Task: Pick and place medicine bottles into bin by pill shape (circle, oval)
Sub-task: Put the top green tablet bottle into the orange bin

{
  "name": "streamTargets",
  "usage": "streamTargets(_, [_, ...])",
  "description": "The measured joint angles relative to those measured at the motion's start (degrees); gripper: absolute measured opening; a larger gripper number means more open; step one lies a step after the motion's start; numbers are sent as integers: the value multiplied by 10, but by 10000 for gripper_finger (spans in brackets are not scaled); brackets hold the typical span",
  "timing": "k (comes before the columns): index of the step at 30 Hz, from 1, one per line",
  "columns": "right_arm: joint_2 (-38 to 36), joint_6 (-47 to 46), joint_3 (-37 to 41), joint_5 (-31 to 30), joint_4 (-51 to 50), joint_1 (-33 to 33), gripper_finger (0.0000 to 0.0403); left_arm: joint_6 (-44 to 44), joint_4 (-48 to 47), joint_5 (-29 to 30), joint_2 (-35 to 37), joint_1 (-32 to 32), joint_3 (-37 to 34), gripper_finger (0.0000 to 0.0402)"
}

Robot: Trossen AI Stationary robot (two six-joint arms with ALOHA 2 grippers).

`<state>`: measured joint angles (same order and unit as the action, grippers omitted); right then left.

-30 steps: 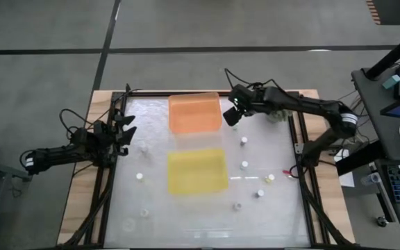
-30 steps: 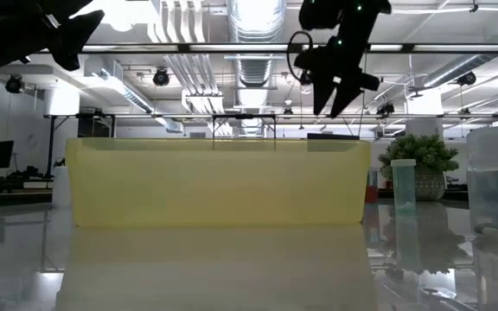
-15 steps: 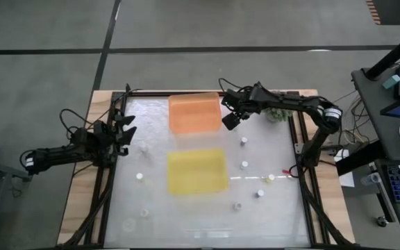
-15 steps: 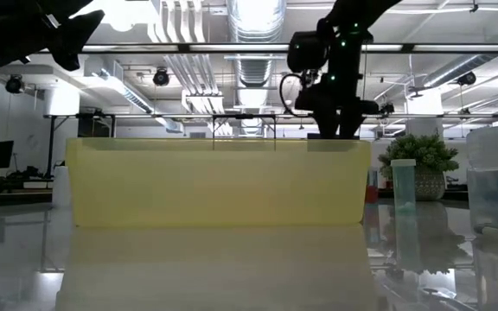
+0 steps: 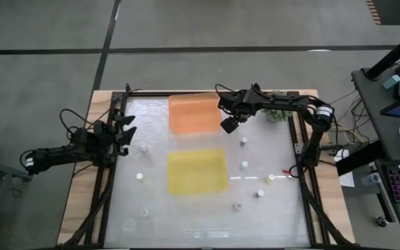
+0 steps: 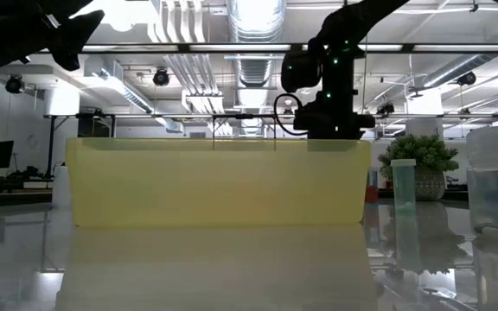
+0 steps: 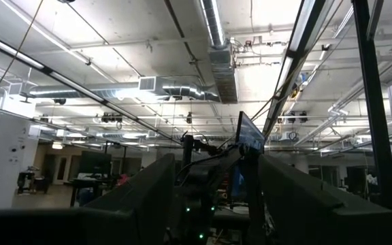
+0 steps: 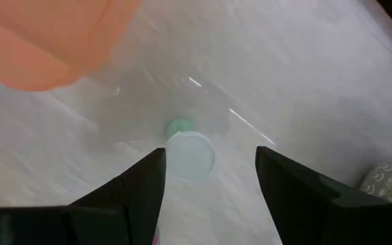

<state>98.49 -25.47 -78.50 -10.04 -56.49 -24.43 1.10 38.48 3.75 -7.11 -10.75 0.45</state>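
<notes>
Right gripper (image 5: 229,122) spread, empty, beside orange bin (image 5: 194,113), above a medicine bottle (image 8: 190,155). Left gripper (image 5: 126,129) spread, at table edge.

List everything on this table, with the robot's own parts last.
medicine bottles: at least eight, white-capped, upright, three left of the bins and five right of them
orange bin: one, orange, far middle of the table
yellow bin: one, yellow, table centre
plant: one, green, far right corner
table: one, pale glossy top with a wooden border
left gripper: one, dark, open, at the table's left edge
right gripper: one, dark, open, by the orange bin's right side
</notes>
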Motion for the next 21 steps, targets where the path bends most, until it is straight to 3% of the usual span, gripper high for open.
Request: streamTargets(21, [-1, -8, 32, 0, 37, 0, 219, 0, 0, 0, 0, 0, 0, 198])
